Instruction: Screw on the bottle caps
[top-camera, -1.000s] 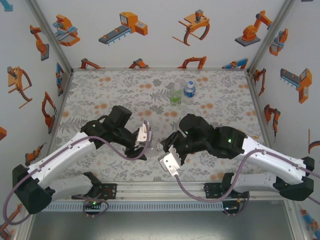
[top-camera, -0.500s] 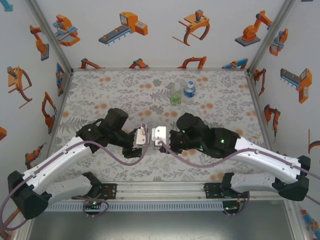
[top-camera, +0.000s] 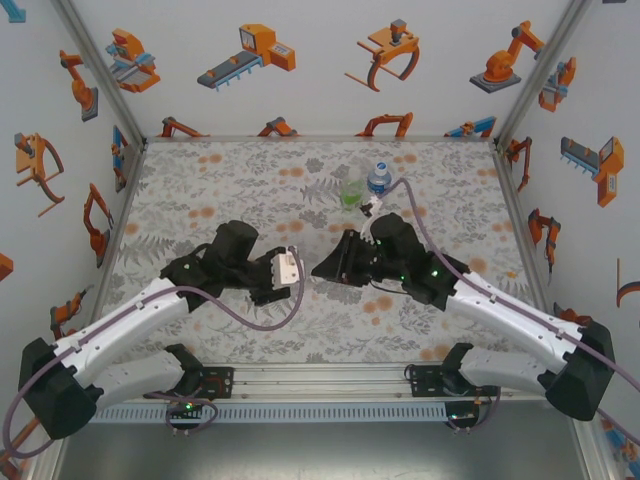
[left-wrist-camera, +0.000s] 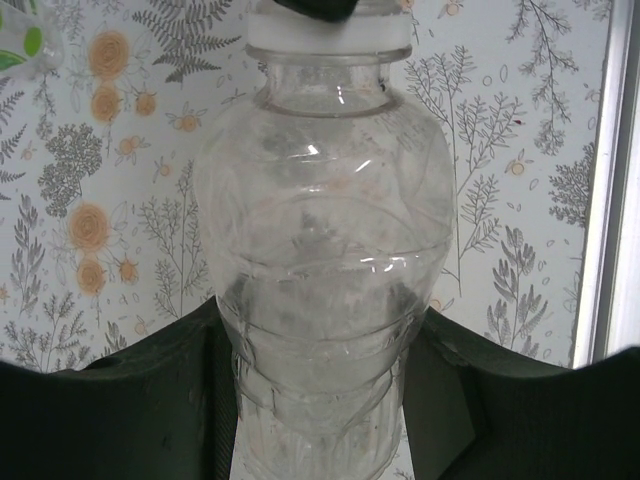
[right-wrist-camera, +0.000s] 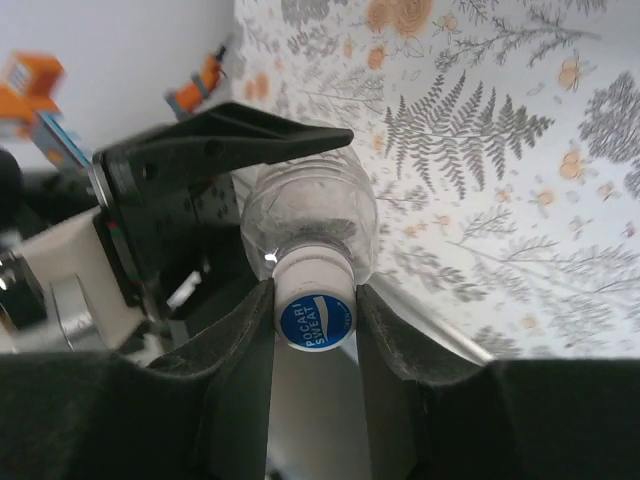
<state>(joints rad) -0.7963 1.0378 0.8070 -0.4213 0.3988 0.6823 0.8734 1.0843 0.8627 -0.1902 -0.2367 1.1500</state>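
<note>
Floral matting (top-camera: 200, 190) is lying roomy around both arms, edge rails (top-camera: 518, 230) well apart. Left pincer (left-wrist-camera: 320, 400) is clamping the colourless bottle (left-wrist-camera: 320, 250) low on its body; right pincer (right-wrist-camera: 313, 295), straight ahead, is pinching the cap (right-wrist-camera: 314, 320) on its neck. Thin, light plastic is probably denting or slipping easily, so ribbed sections suit gripping. Green-tinted bottle (top-camera: 351, 192) and blue-labelled bottle (top-camera: 378, 180) are standing beyond the right pincer.

Floral mat (top-camera: 200, 190), robot-print walls (top-camera: 320, 100), metal rail (top-camera: 320, 379)
</note>
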